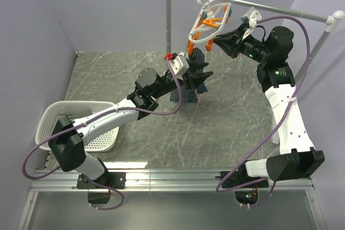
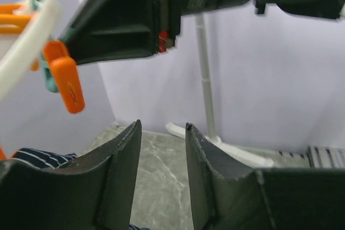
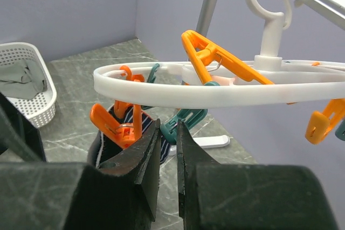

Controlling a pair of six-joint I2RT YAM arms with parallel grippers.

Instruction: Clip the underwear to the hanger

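A: Start with the big things. How is it laid out?

B: There is a grey marbled table (image 1: 237, 127) with a rail stand (image 1: 253, 5) across its far side. A white basket (image 1: 48, 119) sits at the near left with a grey-green cloth (image 3: 21, 79) inside it.

A: And the arms?

B: The left arm (image 1: 108, 118) leans left from its base over the basket and folds at the elbow. It then runs far and right to the middle of the table, wrist raised. The right arm (image 1: 288, 111) climbs along the right edge, bends at the far right and reaches left under the rail.

A: Where is the underwear (image 1: 186, 91)?

B: It is off the table, hanging down from the left end of the hanger (image 3: 226, 94), which hooks over the rail. Its top edge sits at an orange peg (image 3: 116, 125), but I cannot make out the bite itself.

A: And the claws?

B: The left gripper (image 2: 161, 127) is just right of the underwear, jaws apart, nothing between them. The right gripper (image 3: 168, 126) is under the hanger's ring, jaws almost together with a thin slit. A teal peg (image 3: 186, 118) sits at their tips, and I cannot tell whether they pinch it.
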